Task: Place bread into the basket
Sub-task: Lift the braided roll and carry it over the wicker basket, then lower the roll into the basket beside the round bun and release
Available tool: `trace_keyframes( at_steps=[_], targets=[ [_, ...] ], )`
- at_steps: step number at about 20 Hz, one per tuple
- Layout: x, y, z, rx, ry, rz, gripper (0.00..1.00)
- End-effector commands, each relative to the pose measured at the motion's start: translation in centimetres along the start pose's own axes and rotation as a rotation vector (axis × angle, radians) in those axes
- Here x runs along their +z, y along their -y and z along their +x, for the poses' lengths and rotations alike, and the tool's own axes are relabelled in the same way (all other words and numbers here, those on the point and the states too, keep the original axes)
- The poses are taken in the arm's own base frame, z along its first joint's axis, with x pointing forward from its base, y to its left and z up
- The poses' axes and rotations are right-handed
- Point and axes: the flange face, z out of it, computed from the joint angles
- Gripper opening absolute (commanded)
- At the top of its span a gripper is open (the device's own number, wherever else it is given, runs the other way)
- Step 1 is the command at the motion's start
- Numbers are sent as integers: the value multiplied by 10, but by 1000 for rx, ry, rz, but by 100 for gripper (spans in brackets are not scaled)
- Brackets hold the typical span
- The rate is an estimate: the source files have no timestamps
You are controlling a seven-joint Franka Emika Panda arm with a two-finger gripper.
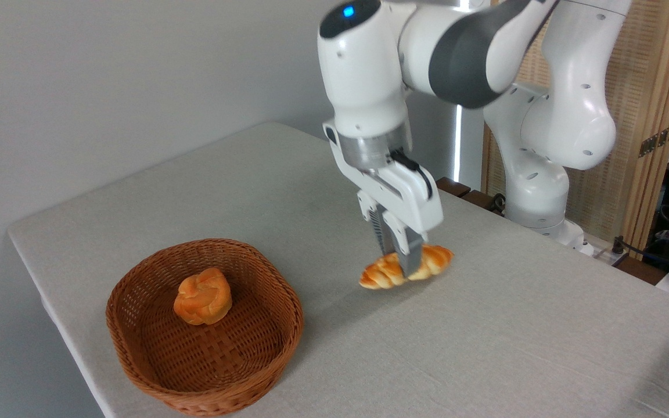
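The bread [382, 273] is a long braided golden-brown loaf near the middle of the table. My gripper [399, 264] comes down on its middle from above, one finger [410, 255] in front and the other behind, shut on it. I cannot tell whether the loaf rests on the cloth or hangs just above it. The basket [137, 278], round brown wicker, stands at the front left, well apart from the loaf. A small round knotted bun [202, 296] lies inside it.
A grey cloth covers the table [514, 337]; its left edge runs close beside the basket. The arm's white base [543, 174] stands at the back right, beside wooden panels and cables.
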Motion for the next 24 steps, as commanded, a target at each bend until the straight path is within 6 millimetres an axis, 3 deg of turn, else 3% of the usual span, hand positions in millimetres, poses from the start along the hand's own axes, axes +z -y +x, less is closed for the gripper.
trace_keyframes(
  at_steps=[1, 5, 9, 16, 24],
  targets=[
    [-44, 5, 17, 9, -84, 6, 20],
    [-98, 32, 56, -19, -150, -25, 21],
    [-115, 70, 113, -34, -189, -25, 22],
    [-88, 119, 154, -72, -184, -37, 22],
    [-72, 140, 168, -88, -231, 23, 22]
  ],
)
